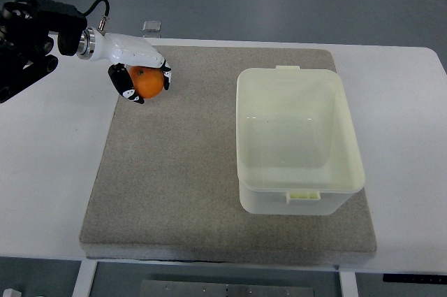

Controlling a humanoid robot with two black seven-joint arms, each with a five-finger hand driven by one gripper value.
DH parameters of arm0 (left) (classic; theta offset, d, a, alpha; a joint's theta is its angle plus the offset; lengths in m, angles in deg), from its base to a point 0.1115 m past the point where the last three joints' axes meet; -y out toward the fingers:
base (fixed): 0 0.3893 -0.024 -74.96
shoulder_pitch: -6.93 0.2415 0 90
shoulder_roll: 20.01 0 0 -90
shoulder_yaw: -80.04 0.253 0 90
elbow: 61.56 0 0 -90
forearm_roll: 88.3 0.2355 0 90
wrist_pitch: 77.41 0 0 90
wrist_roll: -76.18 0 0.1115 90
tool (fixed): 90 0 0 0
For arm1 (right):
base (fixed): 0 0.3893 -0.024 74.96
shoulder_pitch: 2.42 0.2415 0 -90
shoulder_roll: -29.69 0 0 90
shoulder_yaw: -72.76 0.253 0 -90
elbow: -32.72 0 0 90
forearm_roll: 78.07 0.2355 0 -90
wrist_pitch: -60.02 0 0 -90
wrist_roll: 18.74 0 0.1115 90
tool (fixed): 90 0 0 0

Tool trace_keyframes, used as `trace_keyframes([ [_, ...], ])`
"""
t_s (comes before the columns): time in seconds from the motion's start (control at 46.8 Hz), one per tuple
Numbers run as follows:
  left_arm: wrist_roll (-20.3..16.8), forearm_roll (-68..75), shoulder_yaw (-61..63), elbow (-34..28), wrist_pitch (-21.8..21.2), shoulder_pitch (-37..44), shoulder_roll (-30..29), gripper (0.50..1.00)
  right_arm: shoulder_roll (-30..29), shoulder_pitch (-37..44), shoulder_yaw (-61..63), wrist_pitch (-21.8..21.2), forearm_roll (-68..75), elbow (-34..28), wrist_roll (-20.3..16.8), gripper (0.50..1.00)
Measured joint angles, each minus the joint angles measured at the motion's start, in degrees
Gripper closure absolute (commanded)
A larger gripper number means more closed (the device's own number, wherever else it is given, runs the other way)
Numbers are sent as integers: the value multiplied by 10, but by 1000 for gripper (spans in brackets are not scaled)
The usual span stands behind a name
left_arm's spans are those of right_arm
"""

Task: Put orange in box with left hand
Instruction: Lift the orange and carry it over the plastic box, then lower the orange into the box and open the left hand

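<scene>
The left hand (pixel 140 77) enters from the left edge of the top view and is positioned over the far-left corner of the grey felt mat (pixel 174 192), which lies on the white table (pixel 49 171). Its fingers (pixel 126 87) are curled around the orange (pixel 148 82), with dark fingertips visible on both the near-left side and the right side of the fruit. The orange is therefore enclosed in the hand's grasp. Whether the fruit rests on the mat or is raised clear of it cannot be determined from this steep view. The orange is round, so no long axis governs the placement. The plastic box (pixel 300 140) is pale, translucent, lidless and empty. It stands on the right half of the mat, reaching toward the near-right corner, with its open top facing upward. The governing relation for the coming move is as follows: the box lies well apart from the held orange, to the right and slightly nearer the robot, with bare mat between them. The right hand is not in view. No brand, label or legible writing appears on the box, mat or hand. A small clear object (pixel 151 26) sits on the table beyond the far edge of the mat.
</scene>
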Motion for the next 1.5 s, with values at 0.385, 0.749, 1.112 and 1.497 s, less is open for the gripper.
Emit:
trace_keyframes([
  [0.385, 0, -49, -6, 98, 0, -59, -28, 1000, 0, 0, 0, 0, 0, 0, 0, 568],
  [0.749, 0, -63, -39, 252, 0, -112, -68, 1000, 0, 0, 0, 0, 0, 0, 0, 568],
  [1.112, 0, -93, -39, 278, 0, -133, -11, 1000, 0, 0, 0, 0, 0, 0, 0, 568],
  [1.497, 0, -90, -38, 263, 0, -126, 55, 1000, 0, 0, 0, 0, 0, 0, 0, 568],
])
